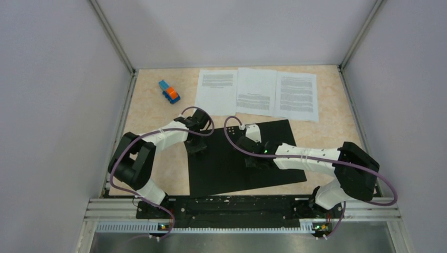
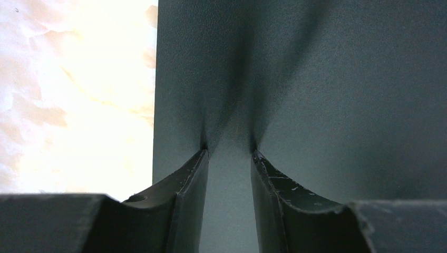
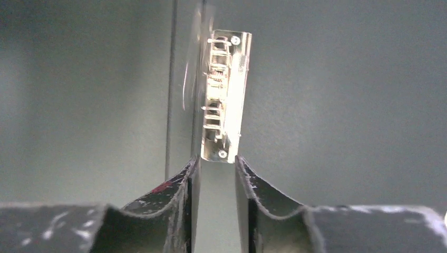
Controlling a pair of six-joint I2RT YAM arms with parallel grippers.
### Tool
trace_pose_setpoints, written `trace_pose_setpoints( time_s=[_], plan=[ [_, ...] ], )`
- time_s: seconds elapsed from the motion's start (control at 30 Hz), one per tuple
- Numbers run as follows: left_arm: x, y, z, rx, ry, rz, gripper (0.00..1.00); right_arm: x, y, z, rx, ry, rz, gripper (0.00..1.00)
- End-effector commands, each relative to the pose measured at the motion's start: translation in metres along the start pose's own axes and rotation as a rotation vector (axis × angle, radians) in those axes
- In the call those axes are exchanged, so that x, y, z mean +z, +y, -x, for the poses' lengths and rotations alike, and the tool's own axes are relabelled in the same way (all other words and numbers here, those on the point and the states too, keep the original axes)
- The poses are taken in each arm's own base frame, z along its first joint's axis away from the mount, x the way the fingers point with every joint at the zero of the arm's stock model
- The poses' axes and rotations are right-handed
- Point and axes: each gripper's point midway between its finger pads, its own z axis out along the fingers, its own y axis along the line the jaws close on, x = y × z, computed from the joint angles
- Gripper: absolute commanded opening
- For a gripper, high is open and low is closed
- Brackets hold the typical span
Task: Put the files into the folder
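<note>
Touching open folder [image 1: 221,168], left tool [image 2: 229,150] released, right tool [image 3: 216,159] at spine clip [image 3: 224,95], grasp unclear

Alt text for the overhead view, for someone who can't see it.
An open black folder lies flat on the table with the left hand at its left edge and the right hand near its middle. Three printed sheets lie side by side beyond it.

Glare-blown table [image 2: 79,79], dim matte folder [image 2: 316,79]
</note>
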Motion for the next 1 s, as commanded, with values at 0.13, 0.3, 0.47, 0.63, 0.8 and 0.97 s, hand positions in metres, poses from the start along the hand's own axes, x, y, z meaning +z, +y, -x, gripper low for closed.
trace_pose_setpoints(
  time_s=[0.13, 0.3, 0.47, 0.63, 0.8, 0.97],
  plan=[
    [0.021, 0.010, 0.004, 0.078, -0.032, 0.030, 0.42, -0.047, -0.014, 0.054, 0.049, -0.082, 0.108, 0.55],
    [-0.003, -0.017, 0.028, 0.124, -0.088, -0.067, 0.42, -0.039, -0.021, 0.041, 0.133, -0.050, 0.221, 0.44],
    [-0.033, -0.039, 0.048, 0.161, -0.145, -0.156, 0.49, -0.026, -0.016, 0.028, 0.199, -0.022, 0.310, 0.36],
    [-0.051, -0.052, 0.053, 0.184, -0.160, -0.207, 0.52, -0.010, -0.014, 0.041, 0.198, -0.059, 0.317, 0.44],
    [-0.055, -0.050, 0.049, 0.187, -0.155, -0.214, 0.52, 0.007, -0.009, 0.050, 0.188, -0.055, 0.279, 0.49],
    [-0.057, -0.046, 0.046, 0.189, -0.156, -0.214, 0.51, 0.021, -0.014, 0.054, 0.204, -0.069, 0.215, 0.49]
  ],
)
